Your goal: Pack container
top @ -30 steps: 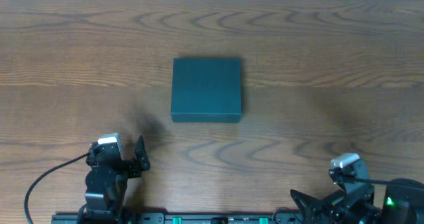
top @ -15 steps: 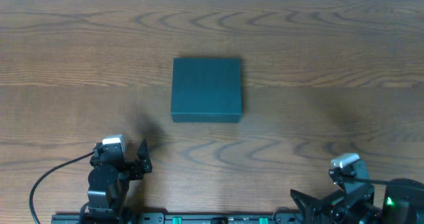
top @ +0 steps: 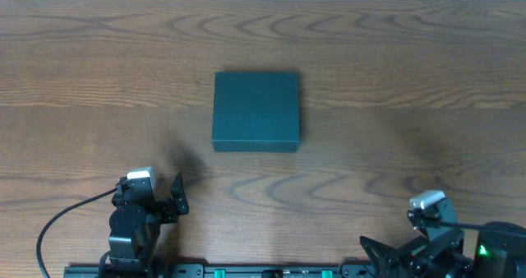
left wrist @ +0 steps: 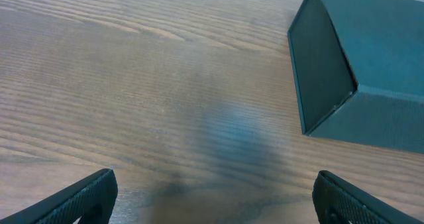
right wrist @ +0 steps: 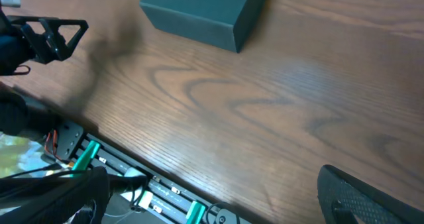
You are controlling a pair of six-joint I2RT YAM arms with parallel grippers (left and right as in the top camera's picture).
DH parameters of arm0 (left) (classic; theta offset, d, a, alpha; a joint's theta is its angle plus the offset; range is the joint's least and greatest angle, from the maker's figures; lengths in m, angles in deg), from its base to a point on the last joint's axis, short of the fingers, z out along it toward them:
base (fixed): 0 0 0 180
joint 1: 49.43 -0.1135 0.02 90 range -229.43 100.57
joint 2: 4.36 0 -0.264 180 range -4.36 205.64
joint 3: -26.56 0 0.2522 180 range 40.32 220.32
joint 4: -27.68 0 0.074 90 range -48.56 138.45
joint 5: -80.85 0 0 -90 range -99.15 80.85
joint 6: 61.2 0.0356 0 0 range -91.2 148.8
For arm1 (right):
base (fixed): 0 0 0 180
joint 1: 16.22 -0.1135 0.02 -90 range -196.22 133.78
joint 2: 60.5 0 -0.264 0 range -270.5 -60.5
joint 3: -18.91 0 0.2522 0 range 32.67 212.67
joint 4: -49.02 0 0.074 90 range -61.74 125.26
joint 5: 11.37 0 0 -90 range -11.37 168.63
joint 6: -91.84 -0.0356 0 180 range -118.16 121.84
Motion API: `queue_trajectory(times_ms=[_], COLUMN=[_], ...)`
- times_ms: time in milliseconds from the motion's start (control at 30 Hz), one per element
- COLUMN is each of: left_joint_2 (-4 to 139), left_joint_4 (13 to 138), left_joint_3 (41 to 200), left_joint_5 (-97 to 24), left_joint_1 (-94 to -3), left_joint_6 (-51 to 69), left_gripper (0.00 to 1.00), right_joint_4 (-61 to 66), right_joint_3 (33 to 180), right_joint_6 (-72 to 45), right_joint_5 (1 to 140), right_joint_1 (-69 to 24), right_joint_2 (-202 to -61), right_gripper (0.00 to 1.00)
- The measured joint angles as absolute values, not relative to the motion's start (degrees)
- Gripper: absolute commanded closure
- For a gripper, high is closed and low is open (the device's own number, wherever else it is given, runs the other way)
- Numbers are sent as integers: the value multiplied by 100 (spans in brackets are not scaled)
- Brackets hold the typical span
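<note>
The container [top: 256,111] is a dark teal rectangular box with its lid shut, sitting mid-table. It shows at the upper right of the left wrist view [left wrist: 358,65] and at the top of the right wrist view [right wrist: 205,12]. My left gripper [top: 174,197] is open and empty near the front left edge, well short of the box; its fingertips frame bare table in its wrist view [left wrist: 212,201]. My right gripper [top: 394,253] is open and empty at the front right edge [right wrist: 218,197], over the table's rim.
The table [top: 394,81] is brown wood grain. A black rail with green clips [right wrist: 132,184] runs along the front edge. The left arm [right wrist: 40,38] shows at the upper left of the right wrist view. A cable [top: 57,220] trails from the left arm.
The left arm shifted slightly to the right between the earliest frame and half a second ago. Since then nothing has moved. The box and right arm stayed still.
</note>
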State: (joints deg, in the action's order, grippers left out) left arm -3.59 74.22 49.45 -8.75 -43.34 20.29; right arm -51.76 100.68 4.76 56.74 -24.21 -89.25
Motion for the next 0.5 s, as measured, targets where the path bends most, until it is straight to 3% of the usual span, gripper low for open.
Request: queue_trajectory(times_ms=[167, 267, 500], left_joint_2=[-359, -359, -374], left_joint_4=[7422, 7422, 7418], left_joint_3=[4945, 4945, 4945], left_joint_5=[-875, -877, -877], left_joint_1=[-4334, -4334, -4334], left_joint_6=[2029, 2029, 2029], left_gripper=[5, 5, 5], right_joint_4=[-5036, -4083, -1900], right_joint_3=[10042, 9657, 7213], right_joint_6=[505, 526, 542], right_joint_5=[5899, 6135, 6787], right_joint_1=[-2504, -2622, -2622], right_joint_2=[-8907, -8691, -7087], right_gripper=[1, 1, 1])
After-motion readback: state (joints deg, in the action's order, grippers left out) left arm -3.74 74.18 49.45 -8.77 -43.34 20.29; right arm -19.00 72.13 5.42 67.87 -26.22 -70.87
